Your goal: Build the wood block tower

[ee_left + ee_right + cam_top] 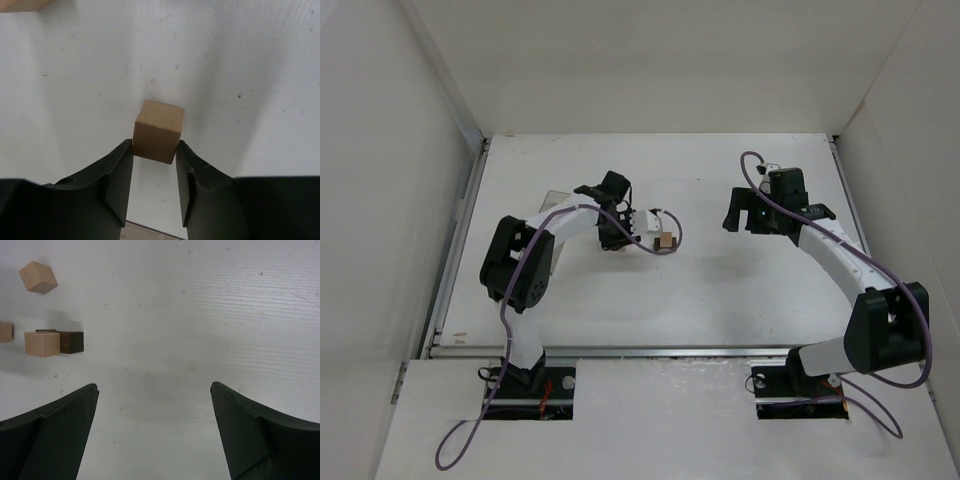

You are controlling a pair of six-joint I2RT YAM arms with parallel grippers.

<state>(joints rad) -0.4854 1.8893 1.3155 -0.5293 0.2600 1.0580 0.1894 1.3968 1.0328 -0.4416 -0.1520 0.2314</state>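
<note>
Left tool (154,150) pinches a cube (159,127) at its very tips, one jaw against each side face. The cube is down at tabletop (75,75) level, mid-table right under the left gripper; can't tell if it's lifted yet.

It's wood, so prob. light, stiff, not fragile. Smooth sanded faces could slip or twist w/ such a shallow tip grip. The cube looks a touch skewed to the jaws, so a corner may bite first & turn it. Best hold: two opposite flat faces, centred, top & bottom left free for stacking.

Right tool (154,386) is spread wide, holds nothing, and hangs over bare tabletop well to the right. Left in its view: a loose cube (38,276), a tan block (42,343) touching the dark piece (71,342), & a tan sliver (5,332) at the frame edge. Whether one of these is the pinched cube can't be told.

All are tiny vs. the jaws and sit close together, so easy to knock. A tan corner (20,4) shows at the top of the left wrist view. The left arm's cable (672,232) loops right by the cube; poss. snag.
</note>
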